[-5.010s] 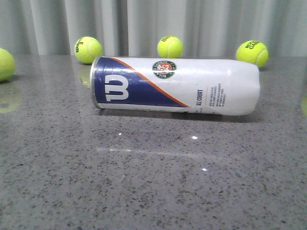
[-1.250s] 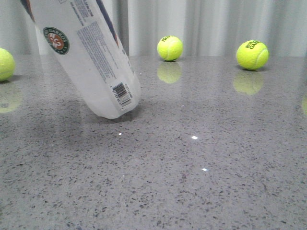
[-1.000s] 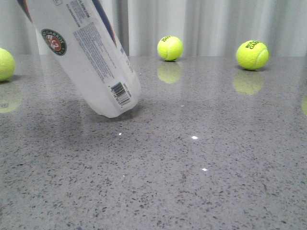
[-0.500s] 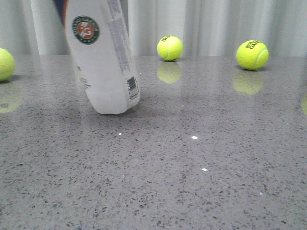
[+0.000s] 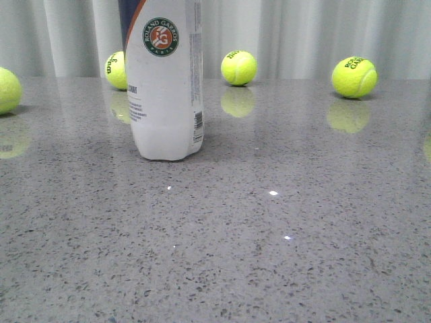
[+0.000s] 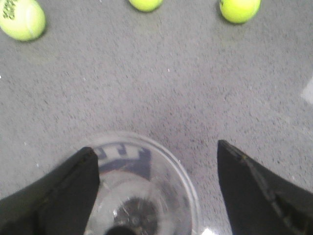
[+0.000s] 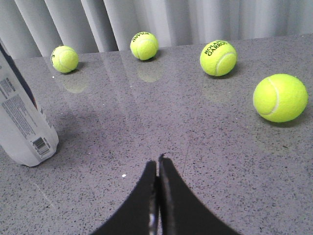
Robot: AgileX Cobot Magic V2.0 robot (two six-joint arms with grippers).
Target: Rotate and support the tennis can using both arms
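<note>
Where the front view cuts it off above the Roland Garros emblem, the tennis can (image 5: 163, 87) has its top out of frame; the visible part stands upright on the grey speckled bench (image 5: 283, 229), base flat, left of centre. No arm shows in the front view.

Left wrist view looks down into the can's open rim (image 6: 142, 188); interior is blurred and contents can't be made out. Left pincer (image 6: 156, 191) is spread wide, one dark finger (image 6: 63, 191) at or touching the rim, the other (image 6: 259, 188) well clear of it. Real contact can't be confirmed; finger bases are cut off at the frame edge.

Right pincer (image 7: 158, 166) is clenched, fingers pressed together with nothing between them, well apart from the can, which is only partly in that view.

Four tennis balls visible in front view: one (image 5: 7, 89) cropped at the left edge, one (image 5: 116, 69) partly hidden behind the can, two (image 5: 238, 67) (image 5: 354, 75) clear near the curtain (image 5: 303, 33).
</note>
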